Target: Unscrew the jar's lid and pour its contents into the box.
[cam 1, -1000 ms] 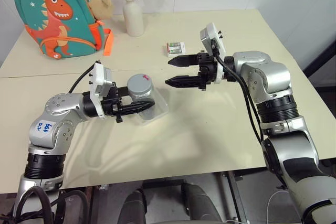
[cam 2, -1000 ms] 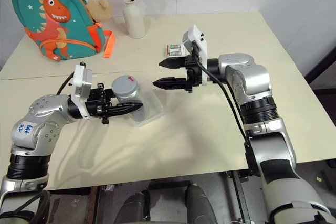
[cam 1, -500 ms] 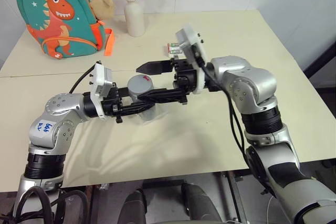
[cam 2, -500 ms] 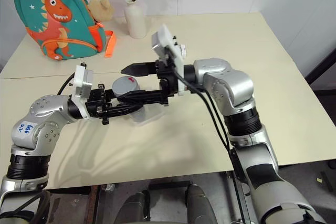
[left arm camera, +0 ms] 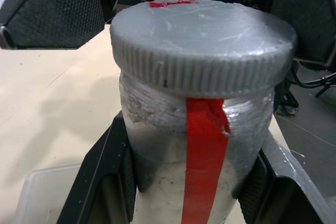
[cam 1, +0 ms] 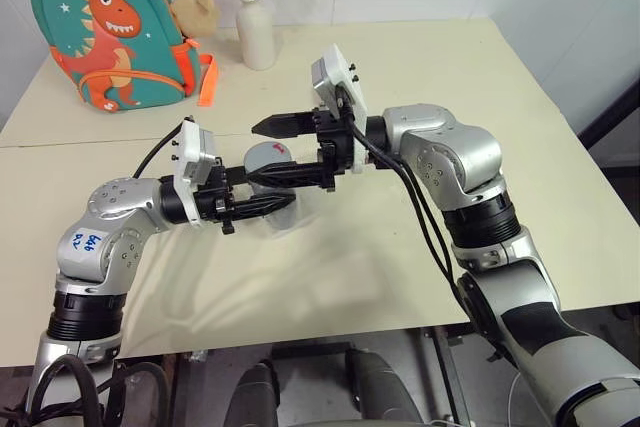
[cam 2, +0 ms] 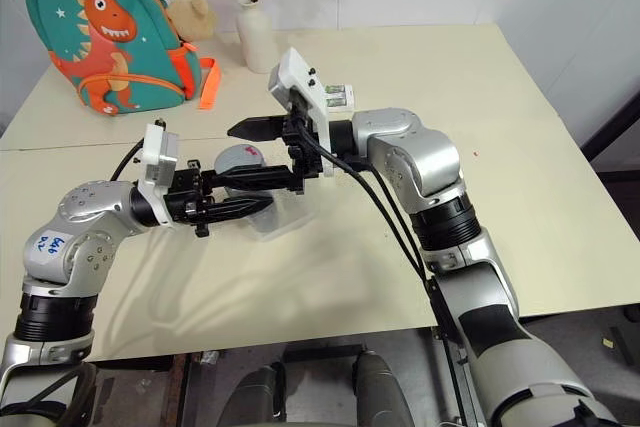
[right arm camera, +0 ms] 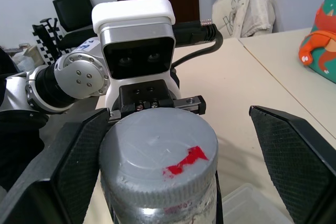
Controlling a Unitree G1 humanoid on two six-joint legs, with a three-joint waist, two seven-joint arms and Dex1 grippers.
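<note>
Left of centre in the left eye view, the left claw (cam 1: 262,205) was clamped shut on the jar (cam 1: 268,175), holding it upright above the table (cam 1: 420,237). In the left wrist view its black fingers (left arm camera: 105,182) pressed both sides of the silvery body, with a red strip running down the jar's side. The lid (left arm camera: 202,30) was still screwed on, its red mark facing up. The right claw (cam 1: 268,151) reached in from the right of the frame with its jaws spread wide, one finger beyond the lid and one nearer the camera, straddling it; in the right wrist view a gap showed only between the right-hand finger (right arm camera: 291,150) and the lid's rim. The clear box (cam 1: 300,209) lay on the table just under and behind the jar.
</note>
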